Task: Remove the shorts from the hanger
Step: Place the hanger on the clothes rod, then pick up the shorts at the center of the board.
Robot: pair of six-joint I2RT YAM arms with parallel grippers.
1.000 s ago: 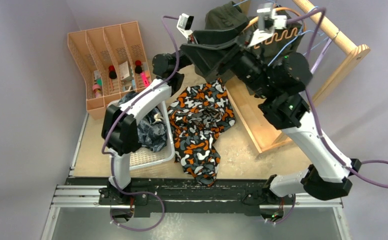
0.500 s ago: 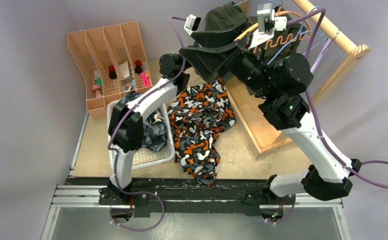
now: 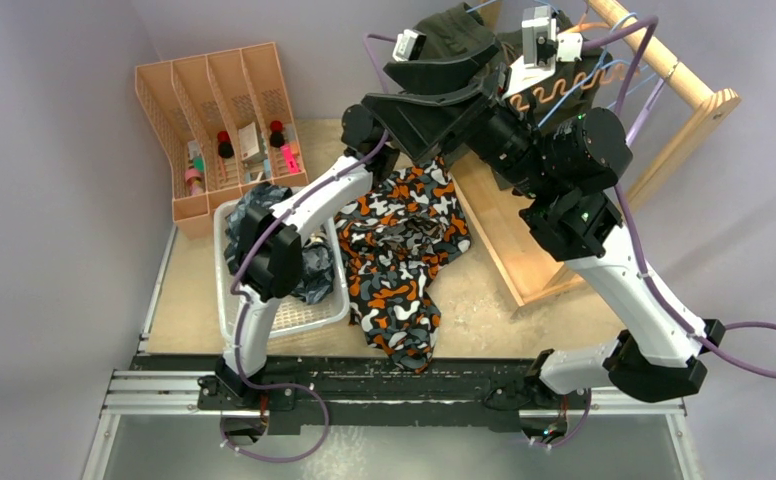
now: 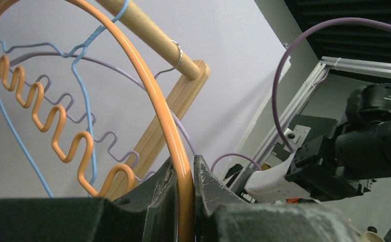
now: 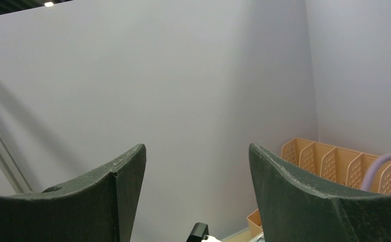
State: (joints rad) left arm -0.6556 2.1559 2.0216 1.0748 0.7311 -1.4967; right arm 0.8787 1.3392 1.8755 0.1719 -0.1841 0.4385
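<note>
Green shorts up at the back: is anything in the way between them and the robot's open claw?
Probably the left gripper: from above it sits just in front of the olive shorts, shut on the orange hanger. The open right gripper faces bare wall, with no shorts showing between its fingers.

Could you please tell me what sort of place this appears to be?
Probably a robotics lab bench staged as a laundry corner: robot arms bolted to a metal rail, a wooden rack and orange hanger, and shorts lying on the table and in a basket.
</note>
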